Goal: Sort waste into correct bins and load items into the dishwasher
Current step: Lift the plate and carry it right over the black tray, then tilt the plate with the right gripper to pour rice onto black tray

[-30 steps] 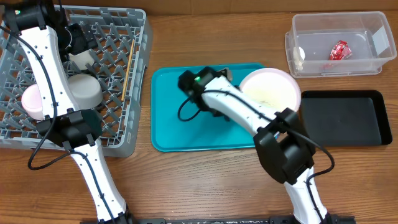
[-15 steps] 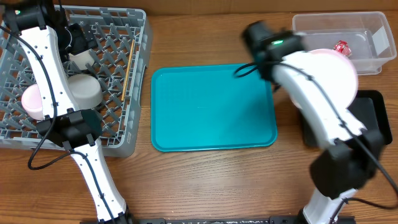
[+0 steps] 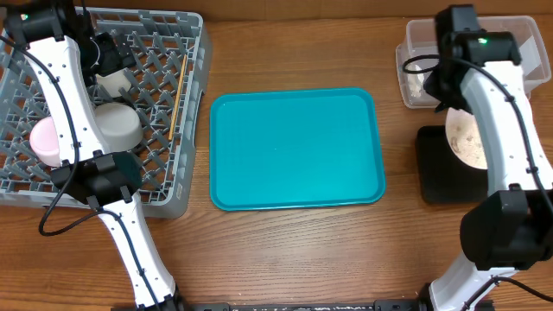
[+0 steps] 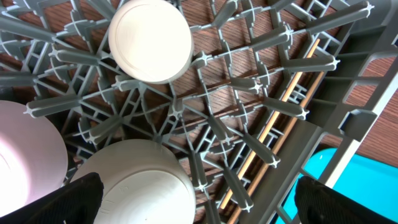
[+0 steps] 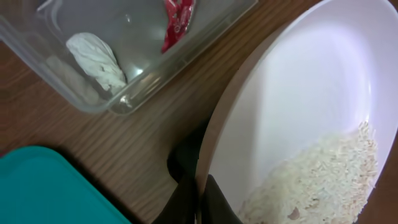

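1. Your right pincer (image 5: 200,196) is clamped on the large round white plate (image 5: 311,106), tilted above the shallow black rectangular tray (image 3: 432,181).
2. Your left pincer (image 4: 202,199) hangs wide open over the square grey lattice dish rack (image 3: 194,104).
3. Done: the crumpled white tissue (image 5: 96,59) and crinkled red wrapper (image 5: 177,18) lie in the clear plastic tub (image 5: 124,93); the pale pink bowl (image 3: 45,142), off-white bowl (image 3: 117,125), small white cup (image 4: 149,40) and wooden chopsticks (image 3: 179,86) are racked.
4. Left, by my judgement: tip the white rice scraps (image 5: 323,180) off, then rack the plate.
5. The brown wooden surface (image 3: 294,250) carries a teal serving tray (image 3: 294,147); no room shows.

Tally: one pink bowl (image 3: 43,140), one off-white bowl (image 3: 117,125), one cup (image 4: 149,40), one plate (image 3: 465,142), one rack (image 3: 164,200), one tub (image 3: 413,47), one black tray (image 3: 432,177), one teal tray (image 3: 294,147).
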### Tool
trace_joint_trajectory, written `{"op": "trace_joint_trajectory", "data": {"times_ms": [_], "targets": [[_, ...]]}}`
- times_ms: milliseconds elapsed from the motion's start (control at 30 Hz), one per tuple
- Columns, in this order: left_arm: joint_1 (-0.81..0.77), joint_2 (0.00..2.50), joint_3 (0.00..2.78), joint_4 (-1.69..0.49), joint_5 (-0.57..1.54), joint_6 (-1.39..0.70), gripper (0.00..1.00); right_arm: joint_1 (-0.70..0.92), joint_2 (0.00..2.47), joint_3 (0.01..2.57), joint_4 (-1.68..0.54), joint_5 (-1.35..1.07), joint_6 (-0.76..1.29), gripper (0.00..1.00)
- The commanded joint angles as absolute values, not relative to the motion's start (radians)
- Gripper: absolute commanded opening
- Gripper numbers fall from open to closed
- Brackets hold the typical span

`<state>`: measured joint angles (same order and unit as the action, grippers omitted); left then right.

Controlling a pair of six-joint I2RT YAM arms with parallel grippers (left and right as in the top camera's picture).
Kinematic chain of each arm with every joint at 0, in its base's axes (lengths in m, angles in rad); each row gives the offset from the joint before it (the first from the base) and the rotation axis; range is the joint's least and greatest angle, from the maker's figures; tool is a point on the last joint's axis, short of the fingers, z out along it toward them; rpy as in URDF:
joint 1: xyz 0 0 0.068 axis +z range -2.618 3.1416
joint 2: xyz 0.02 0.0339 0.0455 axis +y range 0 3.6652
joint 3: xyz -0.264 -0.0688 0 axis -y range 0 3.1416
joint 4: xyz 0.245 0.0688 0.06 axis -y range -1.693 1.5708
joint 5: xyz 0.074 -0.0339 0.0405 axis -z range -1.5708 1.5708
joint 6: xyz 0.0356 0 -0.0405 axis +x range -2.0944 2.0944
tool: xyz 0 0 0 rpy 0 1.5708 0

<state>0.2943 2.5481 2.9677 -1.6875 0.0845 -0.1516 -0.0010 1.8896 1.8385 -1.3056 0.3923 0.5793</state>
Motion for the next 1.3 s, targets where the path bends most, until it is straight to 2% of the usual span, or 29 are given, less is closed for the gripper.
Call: {"op": "trace_joint_trajectory", "data": {"times_ms": [0, 467, 700, 1267], "targets": [[0.287, 2.511, 2.980, -1.689, 0.074, -0.161, 1.00, -0.049, 1.874, 1.858, -1.274, 0.292, 0.515, 0.04], [0.287, 2.511, 2.980, -1.689, 0.074, -0.161, 1.00, -0.234, 1.874, 1.858, -1.214, 0.034, 0.512, 0.04], [0.287, 2.511, 2.980, -1.689, 0.074, -0.161, 1.00, -0.309, 1.874, 1.858, -1.197, -0.106, 0.442, 0.04], [0.287, 2.511, 2.980, -1.689, 0.074, -0.161, 1.00, -0.356, 1.874, 1.858, -1.199, -0.313, 0.414, 0.04]]}}
